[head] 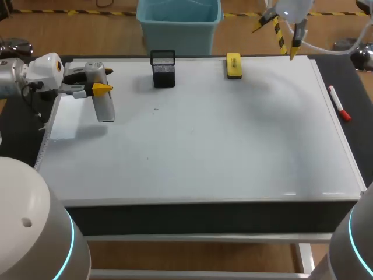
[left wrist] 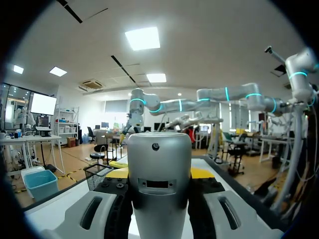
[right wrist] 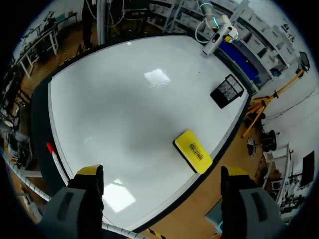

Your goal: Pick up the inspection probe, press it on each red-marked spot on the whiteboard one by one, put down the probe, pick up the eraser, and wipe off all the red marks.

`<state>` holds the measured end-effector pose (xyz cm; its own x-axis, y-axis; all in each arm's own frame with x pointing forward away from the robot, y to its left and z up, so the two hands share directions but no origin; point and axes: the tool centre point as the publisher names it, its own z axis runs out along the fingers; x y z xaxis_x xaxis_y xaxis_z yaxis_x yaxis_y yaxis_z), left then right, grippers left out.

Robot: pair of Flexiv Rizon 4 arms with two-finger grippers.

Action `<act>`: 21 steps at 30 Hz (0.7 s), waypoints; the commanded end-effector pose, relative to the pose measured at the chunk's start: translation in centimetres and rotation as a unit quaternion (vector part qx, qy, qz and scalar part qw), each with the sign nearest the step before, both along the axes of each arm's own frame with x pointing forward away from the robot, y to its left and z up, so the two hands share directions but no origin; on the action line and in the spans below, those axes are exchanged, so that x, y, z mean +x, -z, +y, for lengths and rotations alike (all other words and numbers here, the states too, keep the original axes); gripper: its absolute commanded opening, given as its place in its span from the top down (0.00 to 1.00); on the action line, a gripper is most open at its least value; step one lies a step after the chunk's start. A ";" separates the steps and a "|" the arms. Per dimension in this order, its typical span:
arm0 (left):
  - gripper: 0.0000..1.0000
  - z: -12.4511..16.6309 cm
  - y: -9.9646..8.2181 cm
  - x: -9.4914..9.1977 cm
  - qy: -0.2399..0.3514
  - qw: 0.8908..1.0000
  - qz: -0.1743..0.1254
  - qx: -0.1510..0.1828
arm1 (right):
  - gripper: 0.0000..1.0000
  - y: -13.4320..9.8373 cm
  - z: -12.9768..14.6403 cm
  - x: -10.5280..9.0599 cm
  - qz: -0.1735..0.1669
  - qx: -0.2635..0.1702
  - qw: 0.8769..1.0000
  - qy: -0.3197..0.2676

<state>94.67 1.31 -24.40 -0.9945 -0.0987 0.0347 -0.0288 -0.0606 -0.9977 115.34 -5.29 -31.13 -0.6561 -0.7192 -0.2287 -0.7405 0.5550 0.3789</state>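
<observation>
Since no red mark shows on the whiteboard [head: 233, 146] in the head view or the right wrist view, only a few faint dark specks, I cannot fix the spots to be pressed; I record what can be fixed. The left gripper [head: 100, 88] is closed on the inspection probe [head: 105, 111], one finger on each side of its grey barrel, and the left wrist view confirms the barrel seated between them. The probe stands close to upright, gripped about mid-length from the side, with the fingers lying level and pointing across the board toward its right. It is over the board's left part, near the left edge; whether its lower end touches the surface I cannot tell. Any spot to be pressed therefore lies to the probe's right, and I judge the left arm must carry it sideways, upright, then down. The right gripper [right wrist: 162, 172] has its fingers wide apart, holds nothing, and hangs high over the board's far right. The eraser [right wrist: 193, 151] lies flat by the far edge, below and just ahead of those fingers, its long axis running from the far edge toward the robot; the right arm is plainly nearer to it. A black mesh holder [head: 163, 69] stands left of the eraser. A red-capped marker [head: 338, 103] lies on the dark table [head: 355, 87], right of the board.
</observation>
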 end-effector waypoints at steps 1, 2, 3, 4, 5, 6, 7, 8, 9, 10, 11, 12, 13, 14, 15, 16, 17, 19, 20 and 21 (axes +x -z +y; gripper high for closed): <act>1.00 0.0 -0.2 -0.1 -0.001 1.000 0.000 0.001 | 0.00 -2.9 -1.3 -1.9 -0.010 0.030 0.998 0.052; 1.00 0.0 -0.2 -0.1 -0.001 1.000 0.000 0.001 | 0.00 -3.2 -1.4 -2.0 -0.013 0.039 0.997 0.058; 1.00 0.0 -0.2 -0.1 -0.001 1.000 0.000 0.001 | 0.00 -3.5 -1.4 -2.2 -0.013 0.041 0.997 0.060; 1.00 0.0 -0.2 -0.1 -0.001 1.000 0.000 0.001 | 0.00 -3.8 -1.5 -2.3 -0.011 0.048 0.997 0.067; 1.00 0.0 -0.2 -0.1 -0.001 1.000 0.000 0.001 | 0.00 -4.1 -1.5 -2.4 -0.012 0.053 0.996 0.071; 1.00 0.0 -0.2 -0.1 -0.001 1.000 0.000 0.001 | 0.00 -4.5 -1.6 -2.6 -0.012 0.058 0.995 0.075; 1.00 0.0 -0.2 -0.1 -0.001 1.000 0.000 0.001 | 0.00 -4.7 -1.6 -2.7 -0.006 0.058 0.995 0.082; 1.00 0.0 -0.2 -0.1 -0.001 1.000 0.000 0.001 | 0.00 -5.0 -1.6 -2.8 -0.006 0.065 0.994 0.084; 1.00 0.0 -0.2 -0.1 -0.001 1.000 0.000 0.001 | 0.00 -5.3 -1.6 -3.0 -0.004 0.064 0.994 0.090; 1.00 0.0 -0.2 -0.1 -0.001 1.000 0.000 0.001 | 0.00 -5.5 -1.7 -3.1 0.006 0.064 0.993 0.100; 1.00 0.0 -0.2 -0.1 -0.001 1.000 0.000 0.001 | 0.00 -5.7 -1.7 -3.1 0.004 0.066 0.993 0.098; 1.00 0.0 -0.2 -0.1 -0.001 1.000 0.000 0.001 | 0.00 -5.9 -1.8 -3.3 0.010 0.067 0.992 0.110; 1.00 0.0 -0.2 -0.1 -0.001 1.000 0.000 0.001 | 0.00 -6.0 -1.9 -3.4 0.013 0.068 0.991 0.116; 1.00 0.0 -0.2 -0.1 -0.001 1.000 0.000 0.001 | 0.00 -6.2 -2.0 -3.4 0.012 0.072 0.990 0.119; 1.00 0.0 -0.2 -0.1 -0.001 1.000 0.000 0.001 | 0.00 -6.3 -2.1 -3.5 0.019 0.063 0.990 0.126; 1.00 0.0 -0.2 -0.1 -0.001 1.000 0.000 0.001 | 0.00 -6.4 -2.2 -3.5 0.024 0.066 0.989 0.132; 1.00 0.0 -0.2 -0.1 -0.001 1.000 0.000 0.001 | 0.00 -6.5 -2.3 -3.6 0.025 0.070 0.988 0.136; 1.00 0.0 -0.2 -0.1 -0.001 1.000 0.000 0.001 | 0.00 -6.8 -2.5 -3.8 0.031 0.070 0.987 0.142; 1.00 0.0 -0.2 -0.1 -0.001 1.000 0.000 0.001 | 0.00 -6.9 -2.6 -3.9 0.037 0.070 0.986 0.144; 1.00 0.0 -0.2 -0.1 -0.001 1.000 0.000 0.001 | 0.00 -7.1 -2.7 -4.0 0.038 0.073 0.986 0.142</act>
